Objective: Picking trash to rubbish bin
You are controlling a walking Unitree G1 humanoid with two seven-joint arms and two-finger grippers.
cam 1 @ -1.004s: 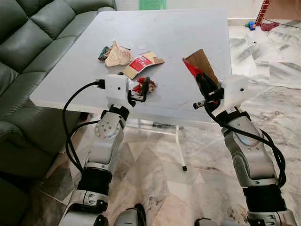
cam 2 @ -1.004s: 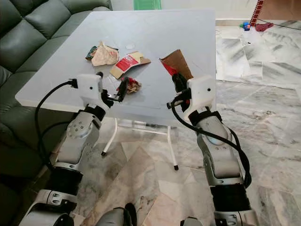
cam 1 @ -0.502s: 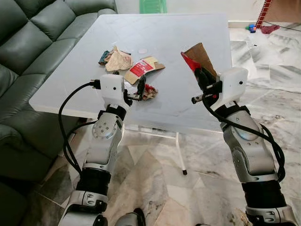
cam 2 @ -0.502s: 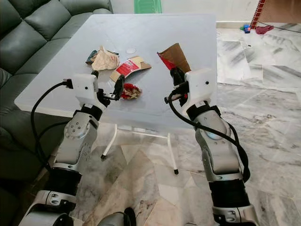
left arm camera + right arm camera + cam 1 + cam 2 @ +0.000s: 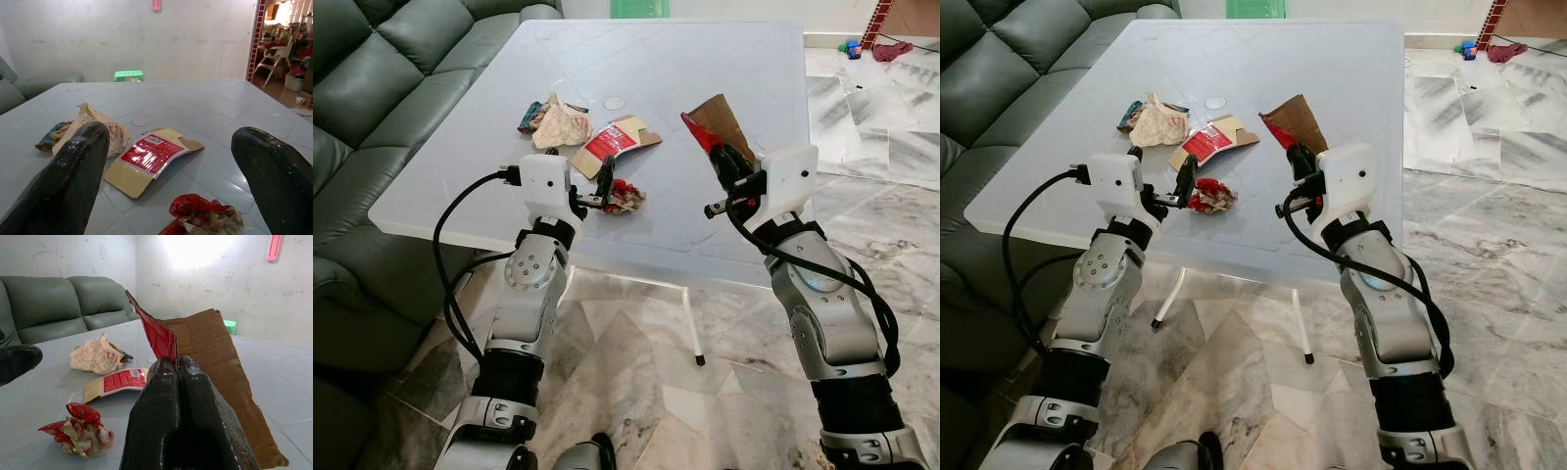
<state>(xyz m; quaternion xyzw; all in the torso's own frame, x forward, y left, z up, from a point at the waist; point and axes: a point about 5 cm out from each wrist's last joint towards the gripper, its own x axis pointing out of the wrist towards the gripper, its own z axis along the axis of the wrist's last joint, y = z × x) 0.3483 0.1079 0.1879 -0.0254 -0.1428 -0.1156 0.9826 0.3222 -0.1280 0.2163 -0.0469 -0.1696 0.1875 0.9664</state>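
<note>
**Left gripper closing in on the red wrapper; right gripper holding cardboard**

Advancing over the last second, the left gripper [image 5: 605, 192] is now sitting just beside the crumpled red wrapper [image 5: 625, 195], where earlier it was standing short of it near the table edge. The whole picture is also shifting, so the camera itself is moving forward.

Left eye view: the right gripper [image 5: 722, 168] is holding the cardboard piece [image 5: 717, 123] upright above the white table [image 5: 705, 59], much as before. The flattened red-and-tan carton [image 5: 612, 142] and the crumpled paper wad [image 5: 558, 122] are lying far of the wrapper. The green sofa [image 5: 372, 108] is standing to the left.

Right eye view: the same layout is showing; the wrapper is resting on the table near its near edge, just right of the left gripper's tips.

Left wrist view: the jaws are standing wide apart, and the wrapper is lying between and just beyond the two fingers [image 5: 73, 176].

Right wrist view: the fingers [image 5: 166, 411] are pressing together on the cardboard's lower edge.

Judgement: the approach appears nearly complete; the left gripper is still raised and open. No rubbish bin is identifiable.
</note>
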